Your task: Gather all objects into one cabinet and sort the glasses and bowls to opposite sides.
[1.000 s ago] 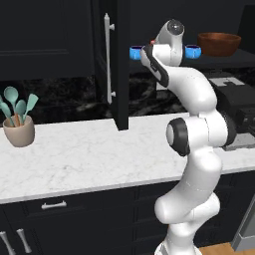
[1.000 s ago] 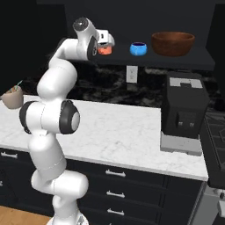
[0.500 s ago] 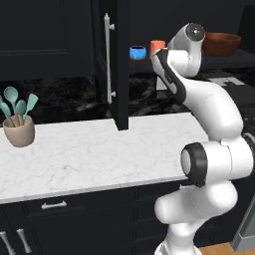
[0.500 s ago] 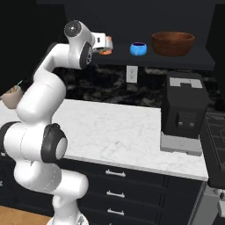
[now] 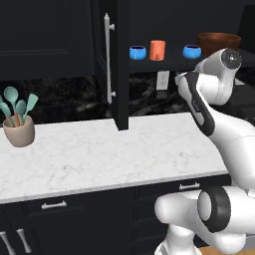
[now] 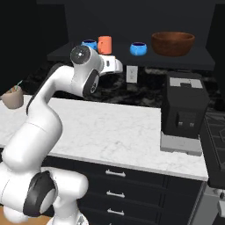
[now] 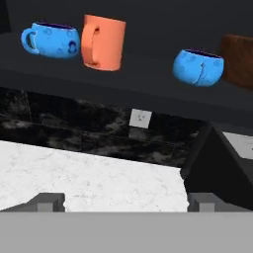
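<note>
Shelf [image 5: 164, 62]: we see L→R cup [image 5: 138, 52], cup [image 5: 157, 50], cup [image 5: 191, 51], brown bowl [image 6: 173, 43].
Hand view: blue cups show handles.
Gripper [image 7: 126, 200]: jaws wide, empty.

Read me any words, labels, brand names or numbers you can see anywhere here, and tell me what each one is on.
None: no readable text in any view.
The orange cup, the blue cups and the brown bowl are plain.
The coffee machine and the wall outlet carry no legible marking.
</note>
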Controlling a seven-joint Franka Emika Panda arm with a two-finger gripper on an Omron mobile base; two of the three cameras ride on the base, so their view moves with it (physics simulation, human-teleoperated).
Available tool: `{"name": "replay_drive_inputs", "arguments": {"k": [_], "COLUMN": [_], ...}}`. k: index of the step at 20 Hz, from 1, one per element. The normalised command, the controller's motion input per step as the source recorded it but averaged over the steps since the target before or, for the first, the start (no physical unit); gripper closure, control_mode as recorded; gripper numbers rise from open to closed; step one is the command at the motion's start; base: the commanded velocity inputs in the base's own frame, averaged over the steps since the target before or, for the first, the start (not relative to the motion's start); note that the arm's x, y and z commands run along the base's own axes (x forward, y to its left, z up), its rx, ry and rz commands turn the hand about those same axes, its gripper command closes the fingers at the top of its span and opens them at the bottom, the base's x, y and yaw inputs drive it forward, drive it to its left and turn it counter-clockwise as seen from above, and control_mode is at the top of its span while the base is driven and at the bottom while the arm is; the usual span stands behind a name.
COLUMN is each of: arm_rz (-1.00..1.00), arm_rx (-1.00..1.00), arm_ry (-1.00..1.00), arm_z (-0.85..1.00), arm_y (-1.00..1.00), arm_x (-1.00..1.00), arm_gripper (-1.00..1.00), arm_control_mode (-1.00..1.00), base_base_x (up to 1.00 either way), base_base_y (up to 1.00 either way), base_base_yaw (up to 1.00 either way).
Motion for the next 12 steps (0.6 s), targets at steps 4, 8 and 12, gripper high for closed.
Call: {"name": "replay_drive_inputs", "arguments": {"k": [4,8,12], "arm_rz": [0.0,-0.03,-0.04], "arm_rx": [0.0,0.0,0.0], "arm_ry": [0.11,0.08,0.07], "arm_z": [-0.58,-0.48,-0.42], "arm_y": [-0.53,-0.29,-0.02], "arm_x": [-1.0,-0.99,-0.42], "arm_gripper": [-1.0,-1.0,-1.0], "arm_control_mode": [-1.0,-1.0,-1.0], "base_base_x": [0.0,0.0,0.0], "base_base_y": [0.0,0.0,0.0], "base_base_yaw": [0.0,0.0,0.0]}}
